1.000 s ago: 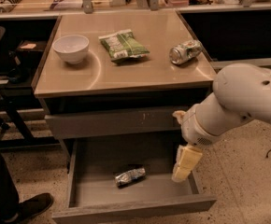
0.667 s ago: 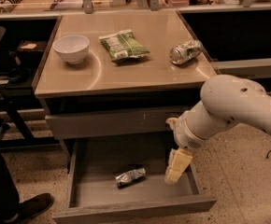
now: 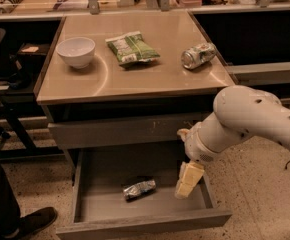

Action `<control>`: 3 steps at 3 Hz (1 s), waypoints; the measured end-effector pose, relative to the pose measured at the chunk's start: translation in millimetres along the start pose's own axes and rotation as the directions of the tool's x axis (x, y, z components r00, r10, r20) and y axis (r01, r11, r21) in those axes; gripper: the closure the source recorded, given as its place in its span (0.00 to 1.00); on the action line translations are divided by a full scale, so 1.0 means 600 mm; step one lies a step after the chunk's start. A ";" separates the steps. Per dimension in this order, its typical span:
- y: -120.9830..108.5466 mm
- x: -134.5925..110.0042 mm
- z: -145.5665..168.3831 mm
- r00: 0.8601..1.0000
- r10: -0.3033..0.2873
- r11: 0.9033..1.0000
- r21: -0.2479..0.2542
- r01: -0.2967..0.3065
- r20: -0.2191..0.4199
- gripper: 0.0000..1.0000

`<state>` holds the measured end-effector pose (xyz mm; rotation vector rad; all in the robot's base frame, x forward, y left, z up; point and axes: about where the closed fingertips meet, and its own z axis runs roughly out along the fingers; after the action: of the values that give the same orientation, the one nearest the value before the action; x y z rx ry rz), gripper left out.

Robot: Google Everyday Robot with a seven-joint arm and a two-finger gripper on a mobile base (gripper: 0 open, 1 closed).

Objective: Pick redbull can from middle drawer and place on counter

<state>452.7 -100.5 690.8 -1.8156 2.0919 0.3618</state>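
The redbull can [image 3: 139, 189] is small, silvery and crumpled, and lies on its side in the open middle drawer [image 3: 145, 225], near the middle of its floor. My gripper [image 3: 187, 180] hangs from the white arm [image 3: 245, 119] over the right part of the drawer. It is to the right of the can and apart from it, with nothing in it. The beige counter [image 3: 150, 81] tops the grey cabinet above.
On the counter stand a white bowl [image 3: 76, 50], a green snack bag [image 3: 131, 48] and a fatter can [image 3: 197, 55] on its side. The closed drawer front [image 3: 115, 132] sits above the open drawer. A person's shoe [image 3: 30, 223] is at the lower left.
My arm has swung left, bringing the gripper further over the drawer and closer to the can. The can has not moved.
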 end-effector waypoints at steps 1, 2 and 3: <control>-0.016 -0.012 0.068 0.999 -0.020 1.000 -0.008 0.020 0.043 0.00; -0.035 -0.012 0.136 0.995 -0.035 0.999 -0.037 0.039 0.088 0.00; -0.035 -0.012 0.136 0.995 -0.035 0.999 -0.037 0.039 0.088 0.00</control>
<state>481.6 -63.7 620.1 -1.8234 2.0026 0.4667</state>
